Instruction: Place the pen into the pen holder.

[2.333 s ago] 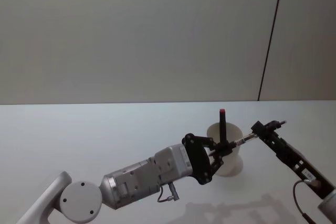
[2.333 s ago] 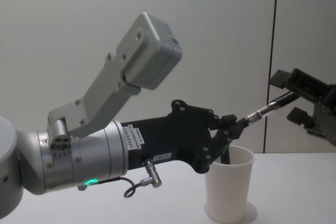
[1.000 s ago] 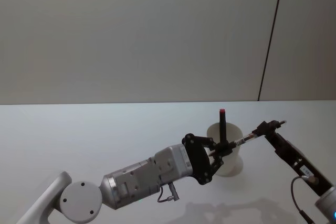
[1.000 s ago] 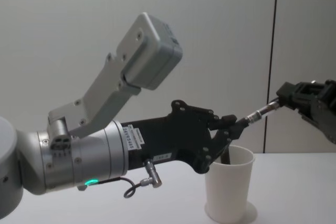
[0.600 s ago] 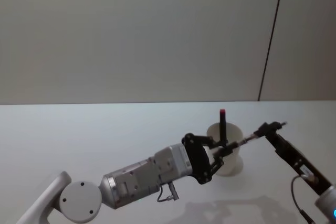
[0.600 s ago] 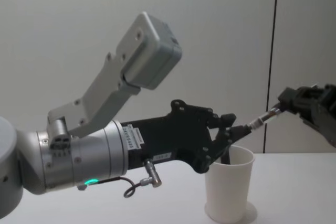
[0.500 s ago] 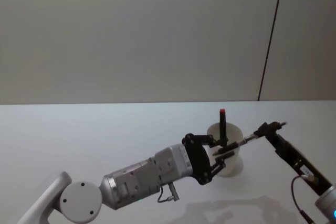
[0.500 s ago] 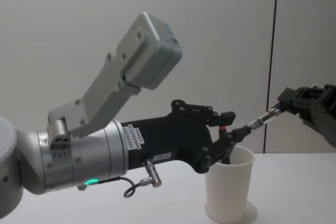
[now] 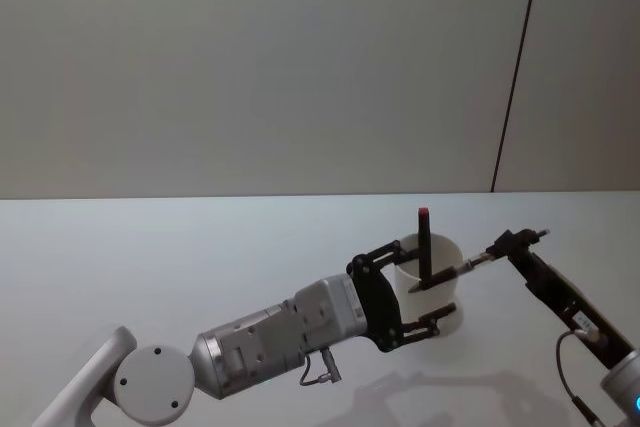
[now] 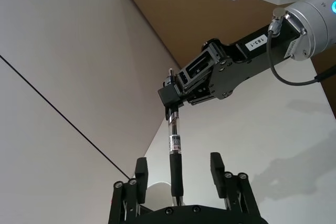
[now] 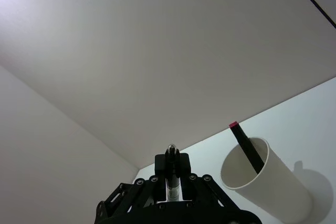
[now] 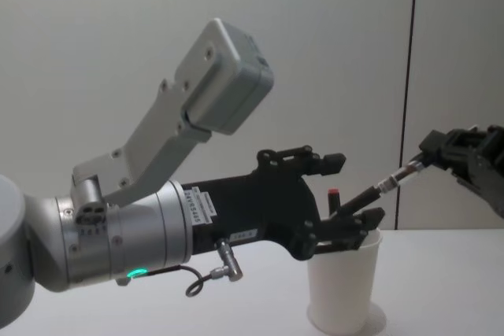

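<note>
Plain pale wall behind, white desk [image 9: 150,247] below, and we're right over the cup [image 9: 432,297] now. Left gripper [image 9: 410,282] sits at the cup with jaws spread wide, touching nothing. The pen [image 9: 463,269] hangs slanted between the two arms, its back end pinched by the right gripper [image 9: 512,244], its tip angled down over the cup's rim. A second, red-capped pen [image 9: 423,244] stands inside already. Long axis runs from the right gripper down towards the cup mouth, so the right arm has it; tilting the pen upright looks like the next call.
</note>
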